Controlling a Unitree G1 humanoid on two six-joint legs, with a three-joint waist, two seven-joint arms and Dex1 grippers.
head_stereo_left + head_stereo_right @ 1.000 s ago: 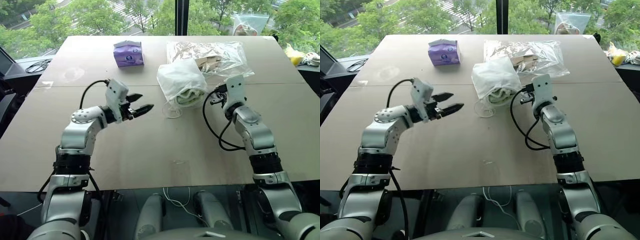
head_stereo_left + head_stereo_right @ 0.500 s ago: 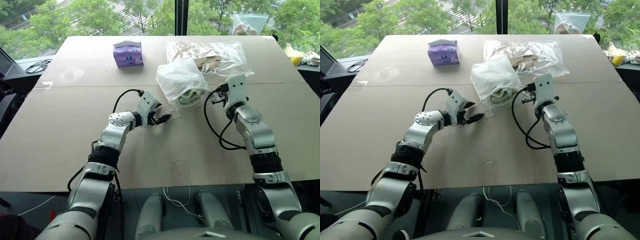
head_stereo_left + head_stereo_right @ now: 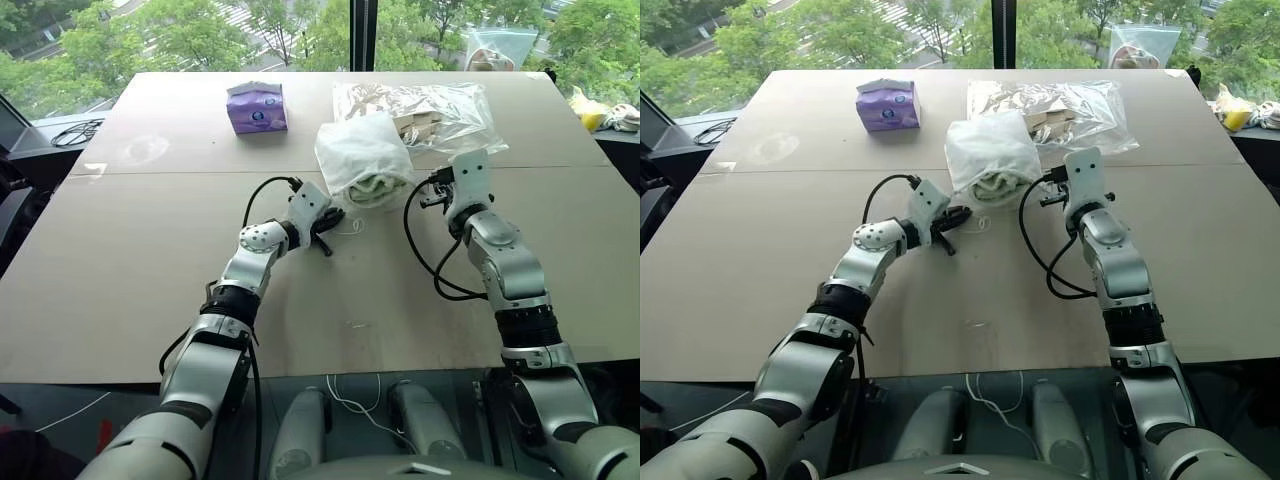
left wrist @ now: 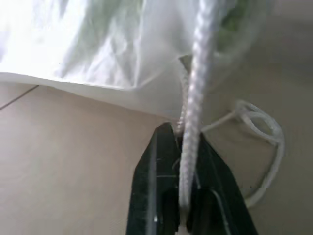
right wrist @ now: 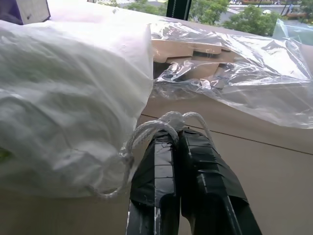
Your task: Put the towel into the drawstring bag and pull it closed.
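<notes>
Left gripper (image 4: 182,147) has swung in from open table and now pinches the cord (image 4: 195,93) | right gripper (image 5: 177,139) stays clamped on its cord | your drawstring bag (image 3: 362,158), towel (image 3: 375,188) inside, sits between them.

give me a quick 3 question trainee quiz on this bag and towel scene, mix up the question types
1. True or false: the towel is already inside the drawstring bag.
2. What is the left gripper shut on?
A. the purple tissue packet
B. a white cord of the bag
C. the clear plastic bag
3. Fill in: the right gripper is shut on the bag's other ____.

Key
1. True: pale green shows through the pouch.
2. B: the left wrist view shows the cord pinched between the black fingers.
3. Cord: its loop lies between the closed fingers in the right wrist view.
</notes>
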